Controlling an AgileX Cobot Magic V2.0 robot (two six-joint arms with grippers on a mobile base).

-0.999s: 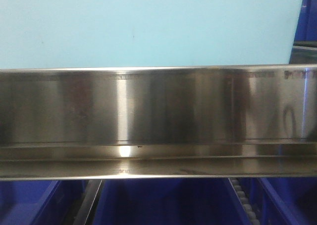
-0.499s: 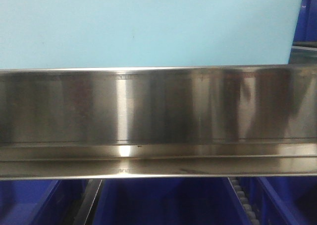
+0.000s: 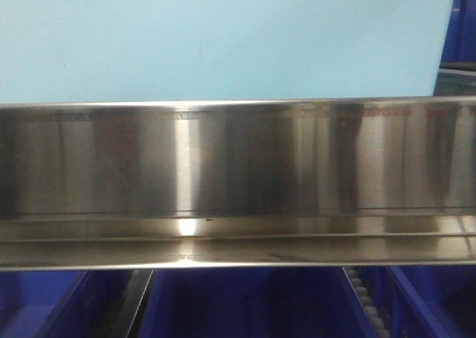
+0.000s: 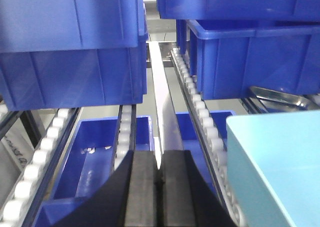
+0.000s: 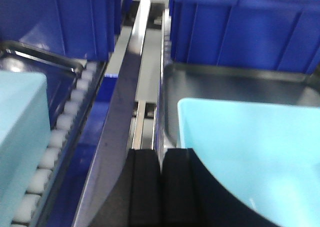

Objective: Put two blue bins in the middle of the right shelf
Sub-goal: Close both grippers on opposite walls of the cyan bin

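A light blue bin (image 3: 223, 40) fills the top of the front view, behind a steel shelf rail (image 3: 238, 182). In the left wrist view my left gripper (image 4: 159, 159) is shut on nothing, above a steel divider between roller tracks. A light blue bin (image 4: 275, 167) lies to its lower right. In the right wrist view my right gripper (image 5: 161, 154) is also shut on nothing. One light blue bin (image 5: 250, 152) sits just right of it on a dark tray, and another light blue bin (image 5: 20, 127) is at the left edge.
Dark blue bins (image 4: 75, 62) (image 4: 250, 57) stand on the roller tracks (image 4: 200, 112) ahead of the left gripper, with more dark blue bins (image 5: 240, 27) ahead of the right one. Lower dark blue bins (image 3: 245, 301) show under the rail. A steel divider (image 5: 125, 87) runs forward.
Only the reflections on the right part of the steel rail have shifted. The bins and the rail have not moved.
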